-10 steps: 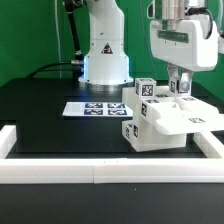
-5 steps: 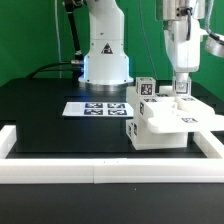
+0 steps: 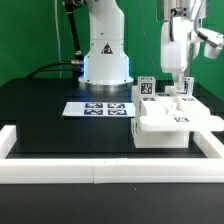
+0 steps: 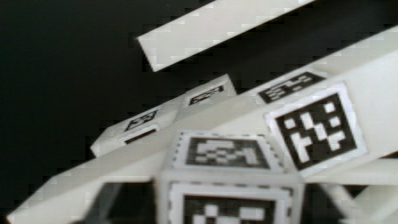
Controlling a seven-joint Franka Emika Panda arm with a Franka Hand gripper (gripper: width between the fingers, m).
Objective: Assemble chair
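The chair (image 3: 170, 126) is a partly joined white block of parts lying at the exterior view's right, with a tagged post (image 3: 147, 90) standing up on it. My gripper (image 3: 183, 93) points straight down onto its top and is shut on a short white tagged block (image 3: 185, 99) there. In the wrist view that tagged block (image 4: 222, 185) fills the space between my gripper's (image 4: 222, 208) fingers, with the chair's other tagged faces (image 4: 313, 125) just beyond it.
The marker board (image 3: 98, 108) lies flat to the left of the chair. White border rails run along the front (image 3: 100, 171), the left (image 3: 8, 140) and the right (image 3: 214, 150); one rail (image 4: 267, 35) shows in the wrist view. The robot base (image 3: 105, 55) stands behind.
My hand has turned about its vertical axis while still gripping the block. The chair assembly has turned slightly, its near end swinging toward the exterior view's left.
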